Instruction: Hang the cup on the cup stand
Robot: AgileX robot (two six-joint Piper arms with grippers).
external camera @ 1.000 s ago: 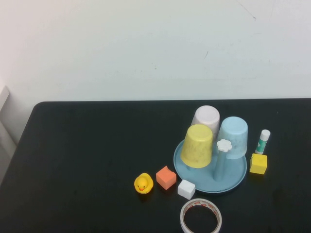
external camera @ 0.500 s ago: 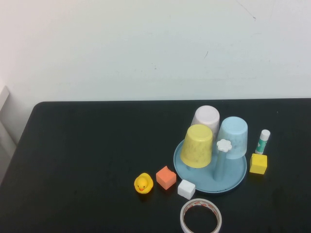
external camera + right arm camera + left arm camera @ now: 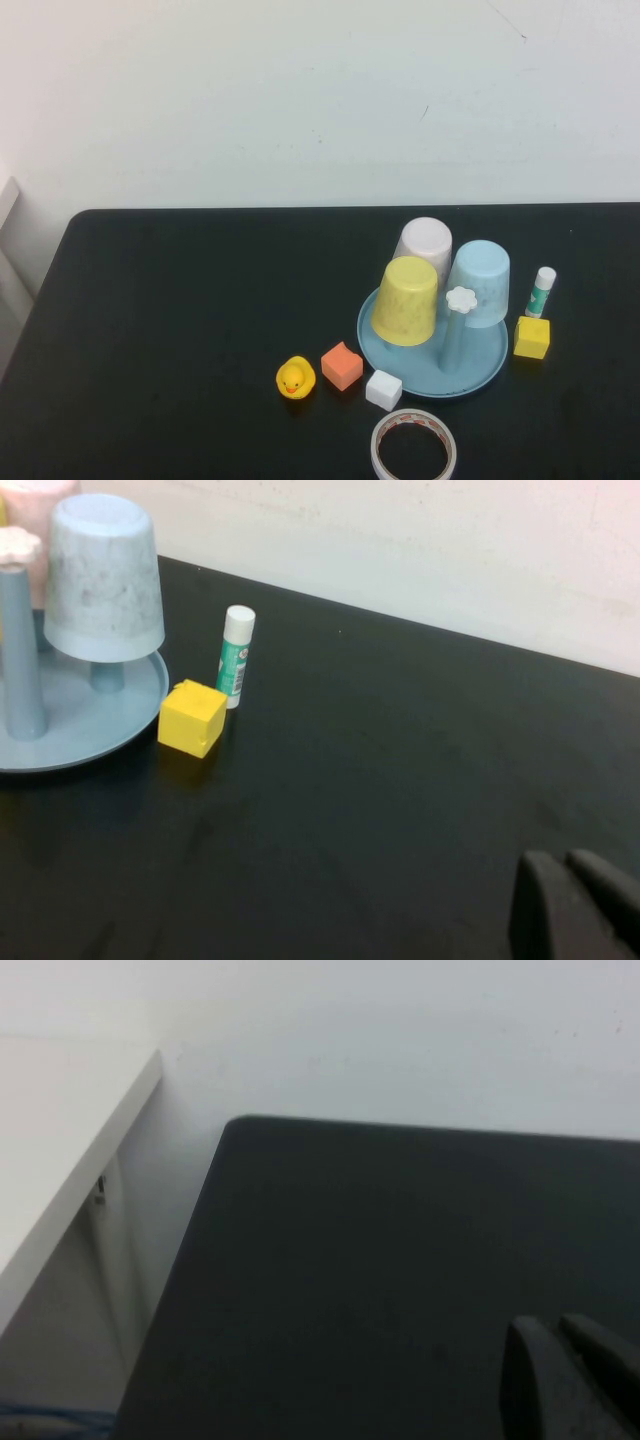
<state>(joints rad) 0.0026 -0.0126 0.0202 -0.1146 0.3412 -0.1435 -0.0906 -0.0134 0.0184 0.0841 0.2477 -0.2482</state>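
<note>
Already the yellow cup sits upside down on a peg of the cup stand, at the right of the black table, with the pink cup and blue cup inverted on pegs behind and beside it. Neither arm shows from above. The left gripper hangs over bare tabletop with its claw closed and empty, and the right gripper, likewise closed on nothing, hangs well right of the yellow cube and glue stick.
</note>
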